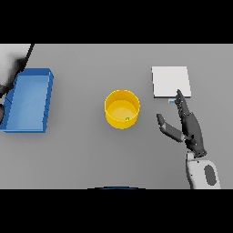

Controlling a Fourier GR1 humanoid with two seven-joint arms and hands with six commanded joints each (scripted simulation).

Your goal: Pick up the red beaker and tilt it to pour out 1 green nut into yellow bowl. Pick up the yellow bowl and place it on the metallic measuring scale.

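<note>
A yellow bowl [122,109] stands upright at the middle of the grey table, with one small green nut [127,119] inside near its front wall. The metallic measuring scale [170,82] lies flat at the back right, a pale square plate. My right hand [190,129] hovers to the right of the bowl, just in front of the scale, open with straight fingers pointing away and the thumb spread toward the bowl; it holds nothing. No red beaker shows. At the far left edge dark parts of my left hand [2,91] barely show beside the tray.
A blue tray [31,101] lies at the left side of the table, long side running front to back. A white and grey shape [16,57] fills the back left corner.
</note>
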